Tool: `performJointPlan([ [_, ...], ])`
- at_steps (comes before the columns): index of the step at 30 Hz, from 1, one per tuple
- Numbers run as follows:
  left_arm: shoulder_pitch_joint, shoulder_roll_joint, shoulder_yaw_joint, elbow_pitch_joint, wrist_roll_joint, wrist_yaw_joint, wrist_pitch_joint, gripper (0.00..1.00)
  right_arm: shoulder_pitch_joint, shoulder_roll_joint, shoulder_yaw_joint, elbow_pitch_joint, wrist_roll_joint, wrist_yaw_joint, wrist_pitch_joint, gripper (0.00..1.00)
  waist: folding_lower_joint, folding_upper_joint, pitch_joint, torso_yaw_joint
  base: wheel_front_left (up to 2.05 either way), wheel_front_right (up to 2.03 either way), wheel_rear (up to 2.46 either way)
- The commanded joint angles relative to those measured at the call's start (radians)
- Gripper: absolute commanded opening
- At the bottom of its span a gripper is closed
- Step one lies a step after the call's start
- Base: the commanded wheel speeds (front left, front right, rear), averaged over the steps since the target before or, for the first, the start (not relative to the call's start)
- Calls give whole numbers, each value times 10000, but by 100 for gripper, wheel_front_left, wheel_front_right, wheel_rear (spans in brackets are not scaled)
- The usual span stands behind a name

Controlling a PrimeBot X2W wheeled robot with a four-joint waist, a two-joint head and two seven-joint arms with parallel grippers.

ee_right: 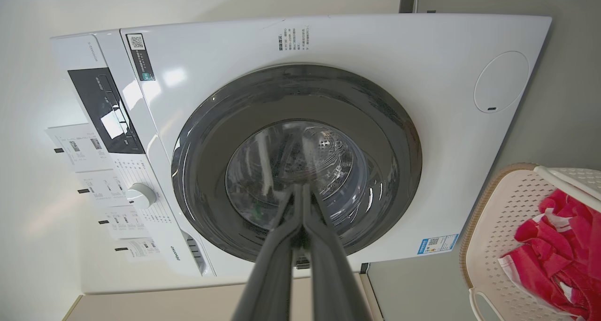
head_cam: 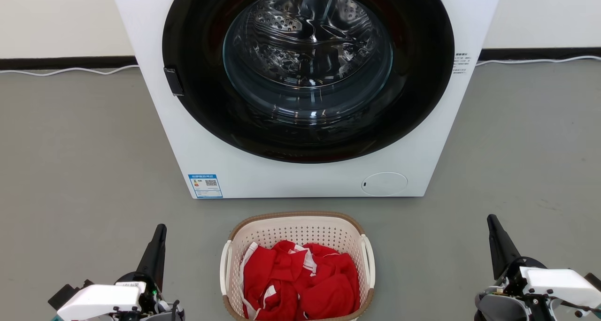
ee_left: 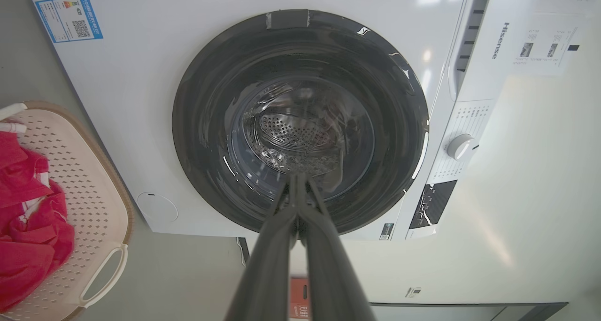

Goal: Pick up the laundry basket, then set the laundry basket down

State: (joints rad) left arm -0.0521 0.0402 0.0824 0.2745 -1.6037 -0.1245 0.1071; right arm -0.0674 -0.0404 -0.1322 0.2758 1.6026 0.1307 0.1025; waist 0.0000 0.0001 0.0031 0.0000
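The laundry basket (head_cam: 300, 228), holding red clothing (head_cam: 300, 278), is sitting on the floor (head_cam: 70, 147) just in front of the washing machine (head_cam: 300, 180), while the left gripper (head_cam: 162, 228) and the right gripper (head_cam: 491, 219) are hovering farther out in front of that machine, pointing at it, jaws closed on nothing.

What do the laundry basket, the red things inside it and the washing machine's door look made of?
The laundry basket looks like moulded plastic, matte cream, given its regular punched holes; its brown rim looks woven, possibly imitation. The red clothing is soft fabric, crumpled in folds. The washing machine door has a glossy dark ring, probably plastic, around clear glass showing the drum.
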Motion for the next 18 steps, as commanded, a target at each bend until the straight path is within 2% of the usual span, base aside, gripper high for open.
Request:
performJointPlan([
  [1, -560, 100, 316, -292, -48, -61, 62, 0, -404, -98, 189, -311, 65, 0, 104, 0, 0, -1, 0, 0, 0, 0, 0],
  [18, -560, 100, 315, -293, -49, -61, 62, 0, -404, -98, 189, -311, 65, 0, 104, 0, 0, -1, 0, 0, 0, 0, 0],
])
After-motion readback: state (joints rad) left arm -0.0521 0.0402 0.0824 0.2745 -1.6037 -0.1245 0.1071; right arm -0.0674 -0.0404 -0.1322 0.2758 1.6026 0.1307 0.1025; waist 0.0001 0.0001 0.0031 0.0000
